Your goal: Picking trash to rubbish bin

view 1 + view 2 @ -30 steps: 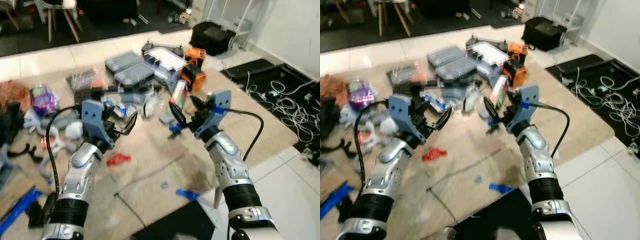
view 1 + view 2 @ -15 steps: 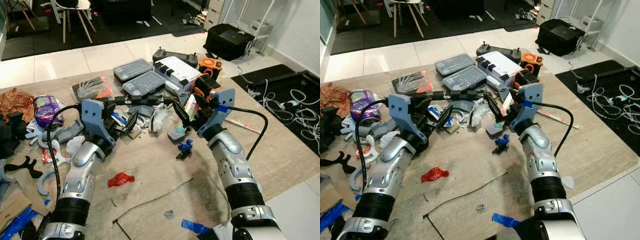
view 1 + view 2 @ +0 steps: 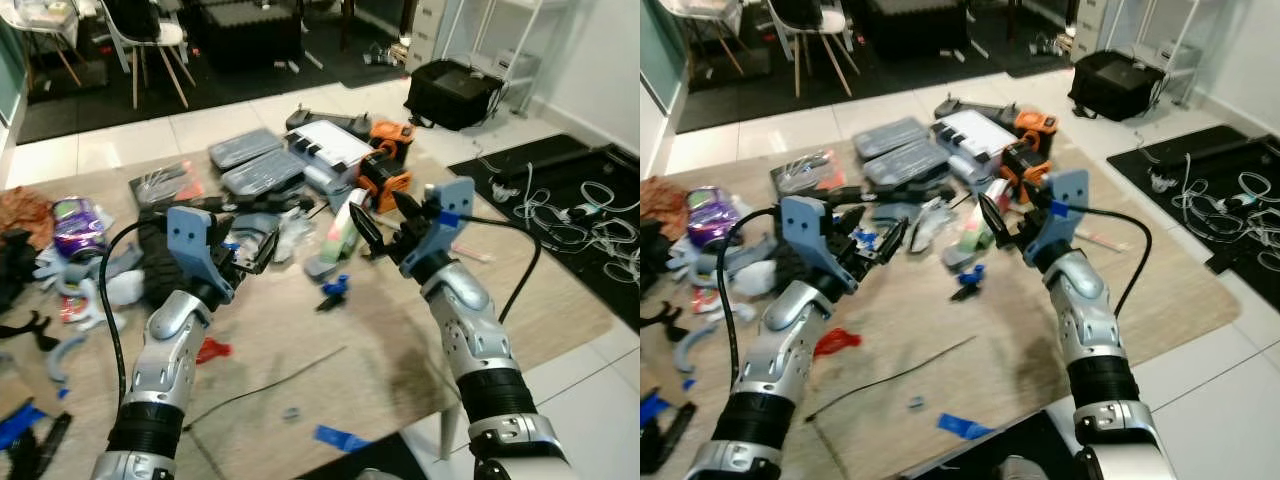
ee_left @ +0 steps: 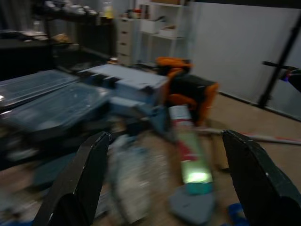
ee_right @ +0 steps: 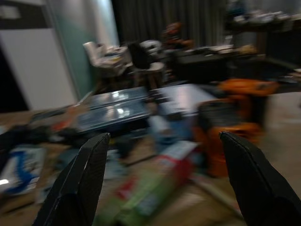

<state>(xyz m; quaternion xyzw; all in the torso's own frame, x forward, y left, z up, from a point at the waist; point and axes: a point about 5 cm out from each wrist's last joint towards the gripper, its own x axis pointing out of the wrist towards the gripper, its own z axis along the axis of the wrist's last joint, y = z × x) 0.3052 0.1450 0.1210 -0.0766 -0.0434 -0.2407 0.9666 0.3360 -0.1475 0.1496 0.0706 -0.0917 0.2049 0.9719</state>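
Note:
Trash lies scattered on a tan table top: a green and white carton [image 3: 343, 226], crumpled clear plastic [image 3: 292, 232], a red wrapper [image 3: 210, 350], a small blue piece [image 3: 332, 291], a blue strip [image 3: 340, 437] and a purple bag [image 3: 74, 215]. My left gripper [image 3: 262, 235] is held open above the table, just left of the plastic. My right gripper [image 3: 378, 210] is open too, hovering right of the carton. Nothing is between either pair of fingers. The carton [image 4: 190, 160] lies ahead of the left gripper [image 4: 164, 136] and also ahead of the right gripper [image 5: 162, 136].
Grey cases [image 3: 250, 160], a white box [image 3: 325, 140] and an orange and black tool [image 3: 385, 175] crowd the back of the table. A black bag [image 3: 455, 90] stands further back. Cables [image 3: 570, 210] lie on a dark mat at right. A thin black cord [image 3: 265, 380] crosses the near part of the table.
The whole picture has shifted, so the camera moved. Both arms keep the same raised pose with open grippers. Nothing has been taken hold of.

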